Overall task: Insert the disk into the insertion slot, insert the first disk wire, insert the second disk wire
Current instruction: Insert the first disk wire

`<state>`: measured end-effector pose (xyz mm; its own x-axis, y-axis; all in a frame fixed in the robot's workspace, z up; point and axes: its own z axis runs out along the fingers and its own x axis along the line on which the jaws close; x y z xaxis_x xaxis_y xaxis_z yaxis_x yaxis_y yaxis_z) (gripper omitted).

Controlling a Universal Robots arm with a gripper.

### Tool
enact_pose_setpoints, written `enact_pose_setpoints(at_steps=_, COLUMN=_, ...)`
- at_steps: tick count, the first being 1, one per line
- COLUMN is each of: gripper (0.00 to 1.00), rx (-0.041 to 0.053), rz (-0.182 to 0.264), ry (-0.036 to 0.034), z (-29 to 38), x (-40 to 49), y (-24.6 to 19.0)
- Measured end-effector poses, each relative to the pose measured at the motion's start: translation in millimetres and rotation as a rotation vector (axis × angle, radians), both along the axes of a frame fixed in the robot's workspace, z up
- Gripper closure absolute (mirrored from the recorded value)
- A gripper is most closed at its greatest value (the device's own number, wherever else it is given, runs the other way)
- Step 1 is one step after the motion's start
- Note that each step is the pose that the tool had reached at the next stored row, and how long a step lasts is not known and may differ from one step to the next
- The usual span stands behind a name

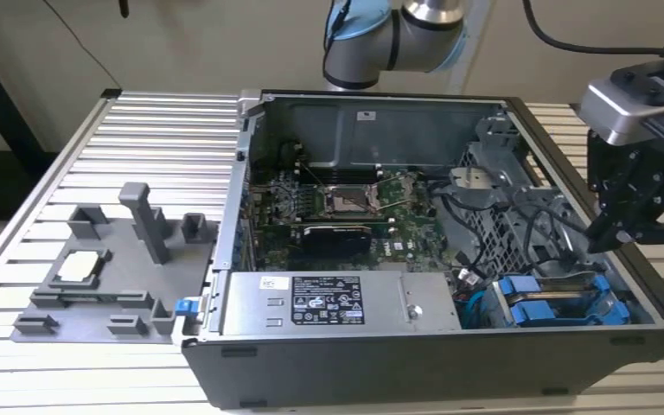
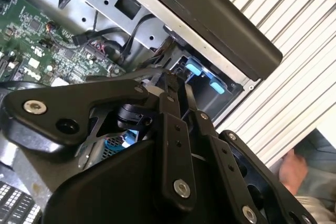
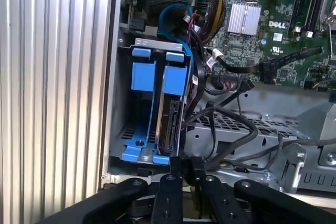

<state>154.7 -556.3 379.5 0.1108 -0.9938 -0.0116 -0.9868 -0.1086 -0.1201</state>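
**Disk seated, gripper clenched on something**

We are seeing the gripper (image 1: 607,239) hovering at 3 o'clock in the exterior view, clenched on something, over the computer case (image 1: 424,363). The disk (image 1: 545,309) is sitting inside the insertion slot (image 3: 157,42) at 5 o'clock, with black cables (image 3: 226,116) lying just beside it.

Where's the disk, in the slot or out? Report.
In: the disk sits inside the insertion slot, blue frame level with its neighbour.
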Motion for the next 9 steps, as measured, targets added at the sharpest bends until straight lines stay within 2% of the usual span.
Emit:
enact_pose_setpoints(at_steps=5, gripper=0.81, rx=0.0063, rz=-0.047, ry=0.0006, z=-3.3, x=0.1, y=-0.3)
enact_pose_setpoints(at_steps=6, gripper=0.81, rx=0.0068, rz=-0.052, ry=0.0032, z=-3.6, x=0.1, y=-1.1)
enact_pose_setpoints(at_steps=9, gripper=0.81, rx=0.0086, rz=-0.054, ry=0.0328, z=-3.9, x=0.1, y=-3.9)
